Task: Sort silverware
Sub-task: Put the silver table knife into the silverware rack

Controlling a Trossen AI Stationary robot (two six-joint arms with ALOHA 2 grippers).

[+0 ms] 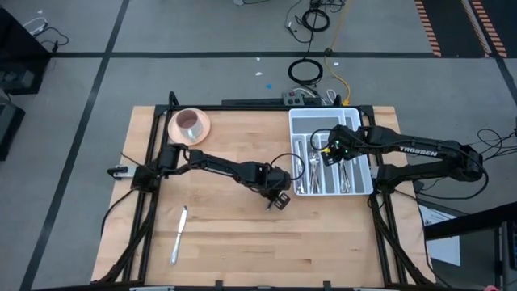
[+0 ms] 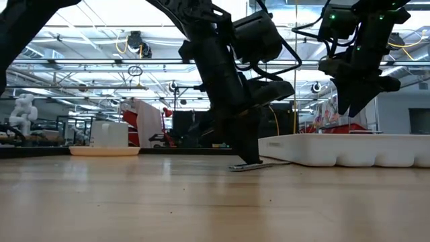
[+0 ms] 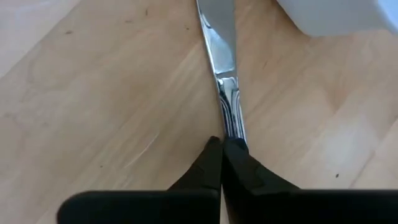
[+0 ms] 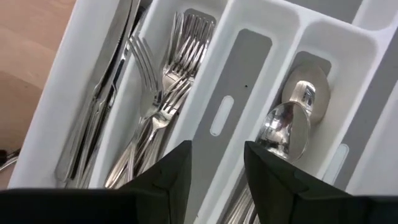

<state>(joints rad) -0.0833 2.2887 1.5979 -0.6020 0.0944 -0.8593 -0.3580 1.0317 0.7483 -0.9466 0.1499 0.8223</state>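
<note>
My left gripper (image 1: 279,199) stands on the table just off the near-left corner of the white tray (image 1: 365,187), shut on a silver knife (image 3: 219,43). Its blade runs away from the fingers toward the tray corner (image 3: 336,15). My right gripper (image 4: 217,168) hovers open above the tray (image 4: 239,93), over the divider between the forks (image 4: 155,106) and the spoons (image 4: 292,121); knives (image 4: 102,93) lie in the outer slot. Another knife (image 1: 178,234) lies flat on the wood, near left. My left gripper pinches the knife's handle (image 3: 231,121) near the blade between the two fingertips (image 3: 239,165). The fingers come from above, slanting down, roughly in line with the knife. In the low view the knife (image 2: 250,166) lies nearly level at the table top.
A pink saucer with a cup (image 1: 190,124) sits at the far left of the table. The tray's white wall (image 2: 342,149) rises just right of my left gripper (image 2: 252,156). My right gripper (image 2: 359,101) hangs above it. Bare wood (image 1: 242,250) spans the near side.
</note>
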